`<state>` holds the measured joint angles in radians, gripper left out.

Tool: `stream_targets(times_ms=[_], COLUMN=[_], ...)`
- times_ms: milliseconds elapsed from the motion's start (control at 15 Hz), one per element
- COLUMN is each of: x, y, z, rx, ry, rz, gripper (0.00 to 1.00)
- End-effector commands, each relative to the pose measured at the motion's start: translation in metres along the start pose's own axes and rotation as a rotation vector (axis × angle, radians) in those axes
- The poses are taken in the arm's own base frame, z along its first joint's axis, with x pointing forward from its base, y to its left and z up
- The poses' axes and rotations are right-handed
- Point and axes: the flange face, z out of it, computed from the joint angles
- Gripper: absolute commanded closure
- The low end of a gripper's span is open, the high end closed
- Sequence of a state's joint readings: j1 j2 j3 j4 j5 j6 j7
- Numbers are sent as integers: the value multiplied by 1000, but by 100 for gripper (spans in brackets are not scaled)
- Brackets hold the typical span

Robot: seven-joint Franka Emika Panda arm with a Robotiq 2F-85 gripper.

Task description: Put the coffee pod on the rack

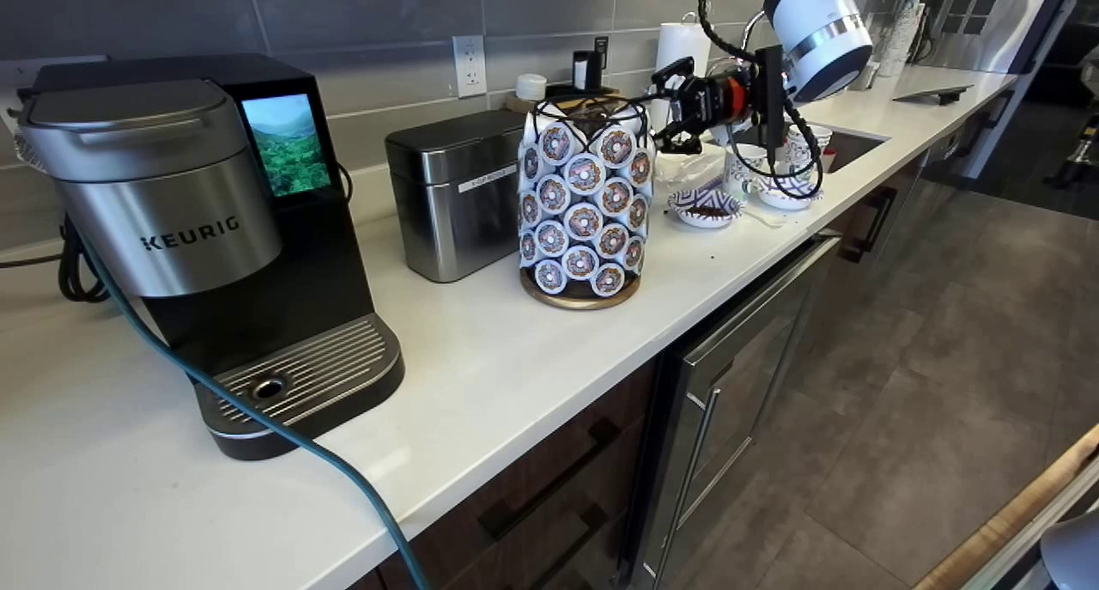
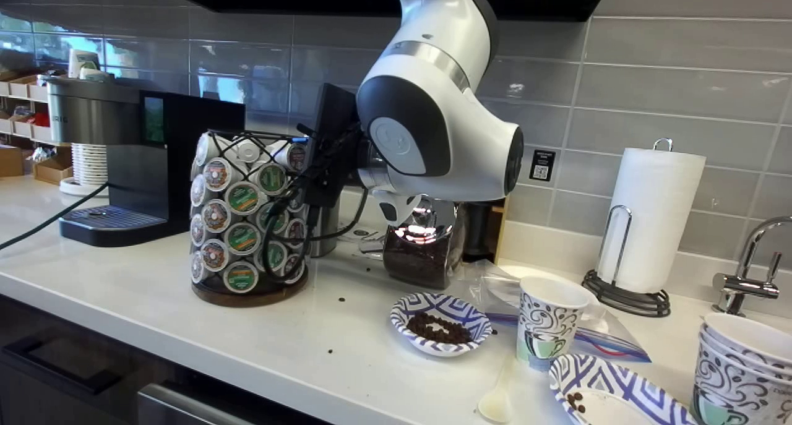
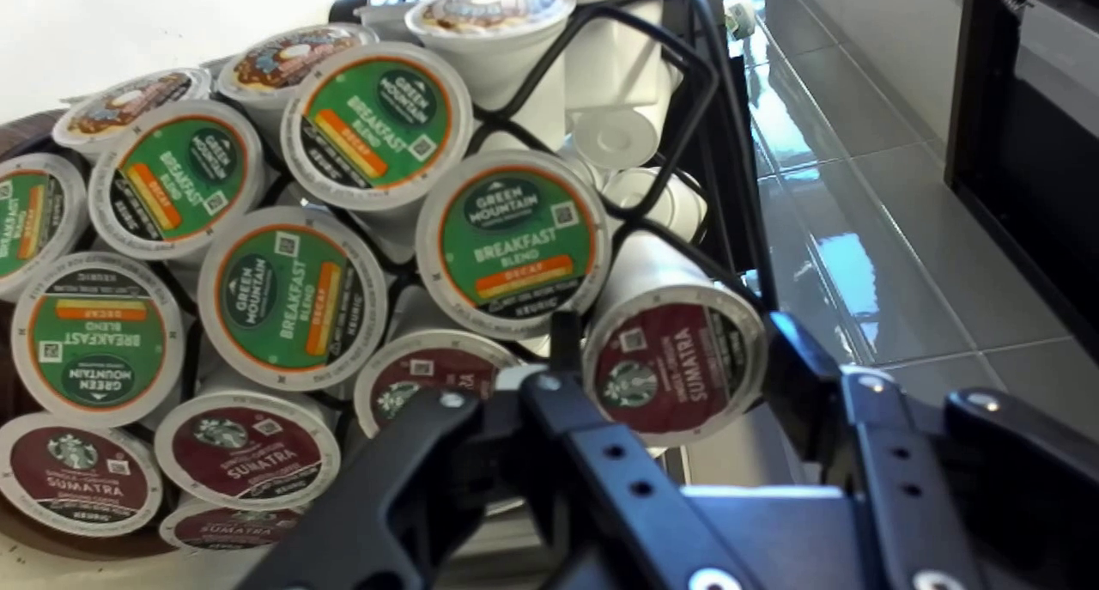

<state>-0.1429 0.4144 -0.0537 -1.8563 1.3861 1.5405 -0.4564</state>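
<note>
Although its cup is partly hidden, the Starbucks Sumatra pod point(image 3: 674, 371) is right there at the top of the wire pod rack point(image 2: 244, 299), maroon lid turned to the wrist view. And here's the relation everything hangs on: the pod lies straight ahead of the pincer point(image 3: 677, 343), between its 2 fingers point(image 3: 565, 345), long axis running lid to narrow end, away from the pincer and in toward the rack. Just 1 arm point(image 2: 461, 140) in play, so no contest over which is nearer. Those fingers stand apart, 1 at each side of the lid; squeezing it or merely straddling it? From these angles, I can't tell.

It looks like the seating stage, late in the job, though how deep the cup sits I can't make out. The call, for me: a straight push along that axis if it's loose, a wide release and a straight retreat if it's snug. The danger would be a finger catching the rim and swinging the whole rack.

Just beside the pod, a Green Mountain Breakfast Blend Decaf pod point(image 3: 515, 242) sits in its slot. Further out, a steel bin point(image 1: 459, 221) stands near the rack, the Keurig coffee maker point(image 1: 206, 238) past it. On the opposite side, in an exterior view, a patterned paper bowl point(image 2: 433, 302) of dark beans point(image 2: 455, 333) sits on the white countertop point(image 2: 272, 344), a paper towel roll point(image 2: 656, 221) beyond.
</note>
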Motion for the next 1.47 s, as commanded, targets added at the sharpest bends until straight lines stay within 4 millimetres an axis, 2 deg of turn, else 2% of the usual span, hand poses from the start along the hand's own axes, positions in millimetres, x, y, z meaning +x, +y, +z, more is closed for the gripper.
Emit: stream_targets(times_ms=[0, 133, 200, 467, 933, 1133, 1400], x=[4, 4, 4, 2, -11, -27, -53], y=[0, 0, 0, -2, -22, -35, -55], z=[7, 9, 10, 11, -8, -24, -51], rx=[16, 16, 15, 1, -49, -146, -391], ry=[-31, -35, -37, -39, -8, -25, -74], rz=[12, 12, 12, 8, -13, -64, -128], gripper=[19, 4, 0, 0, 0, 0, 0])
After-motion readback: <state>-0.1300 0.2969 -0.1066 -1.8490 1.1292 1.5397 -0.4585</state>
